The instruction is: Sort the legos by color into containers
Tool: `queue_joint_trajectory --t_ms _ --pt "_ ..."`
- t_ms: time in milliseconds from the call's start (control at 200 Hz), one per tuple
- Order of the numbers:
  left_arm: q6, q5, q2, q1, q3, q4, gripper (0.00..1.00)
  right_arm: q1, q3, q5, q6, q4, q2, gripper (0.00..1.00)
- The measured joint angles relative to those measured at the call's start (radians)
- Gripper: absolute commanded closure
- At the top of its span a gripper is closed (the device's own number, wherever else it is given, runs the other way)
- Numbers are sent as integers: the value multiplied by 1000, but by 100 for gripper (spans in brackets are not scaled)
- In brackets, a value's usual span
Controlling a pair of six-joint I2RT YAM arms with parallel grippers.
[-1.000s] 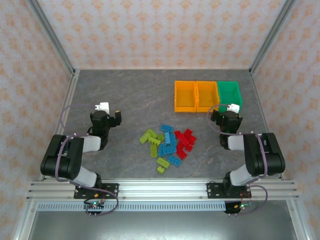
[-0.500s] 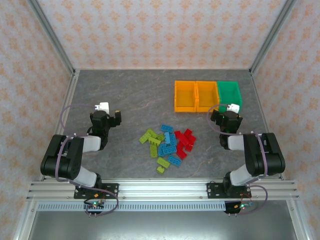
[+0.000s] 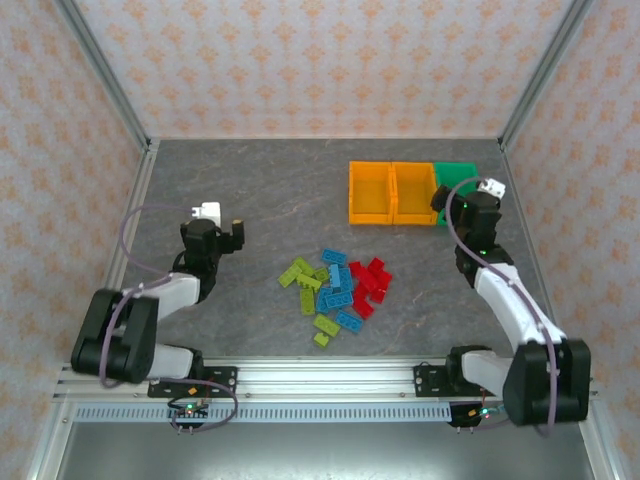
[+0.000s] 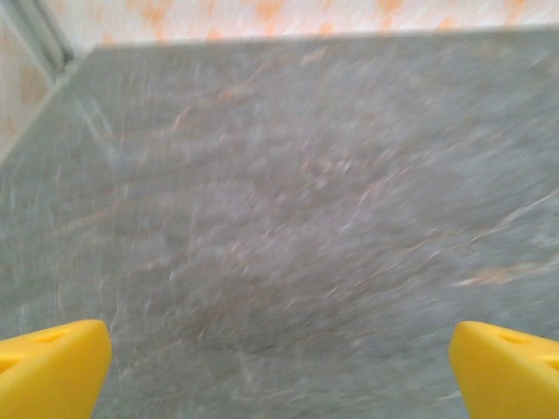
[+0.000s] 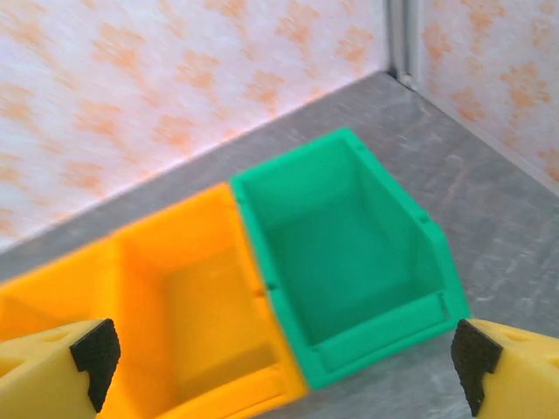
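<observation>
so here's the scene: all the legos [image 3: 335,285] are in one loose pile on the grey worktop [image 3: 250,190], about the middle and a bit toward the near edge. The lime green ones [image 3: 303,273] are mostly on the left of the pile, the blue ones [image 3: 336,285] run down the centre and the red ones [image 3: 369,279] are bunched on the right, with a few green and blue pieces trailing off at the near end.

The containers are lined up at the far right of the worktop, touching side by side: first orange bin [image 3: 368,193], second orange bin [image 3: 413,192], then the green bin [image 3: 455,172] at the right end, partly covered by the right arm in the overhead view.

The right claw [image 5: 281,360] hangs above the green bin. Its wrist cam looks at a slant into that bin and the orange one next to it. Jaws spread wide, gripping nothing.

The left claw [image 4: 279,349] is over bare worktop on the left side, well apart from the pile. Also wide and holding nothing, with its yellow fingertips [image 4: 52,367] poking in at the bottom corners of a pretty blurry wrist view
</observation>
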Motion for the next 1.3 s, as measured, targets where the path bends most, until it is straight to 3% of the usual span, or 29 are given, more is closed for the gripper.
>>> queue_joint_trajectory --t_ms 110,225,405,575,686,1086,1301 --pt "-1 44 -156 -78 120 -193 0 72 61 -98 51 -219 -28 0" --pt "51 181 -235 -154 283 -411 0 235 95 -163 60 -445 13 0" --pt "285 436 -219 -293 484 -769 0 489 171 -202 45 -665 150 1" --pt "484 574 -174 -332 472 -962 0 641 232 -179 20 -719 313 6" --pt "549 623 -171 -330 404 -988 0 669 237 -135 8 -728 384 24" --pt "621 689 -208 -330 358 -989 0 696 239 -79 9 -702 498 44" --pt "628 697 -210 -330 349 -986 0 702 240 -42 11 -702 512 74"
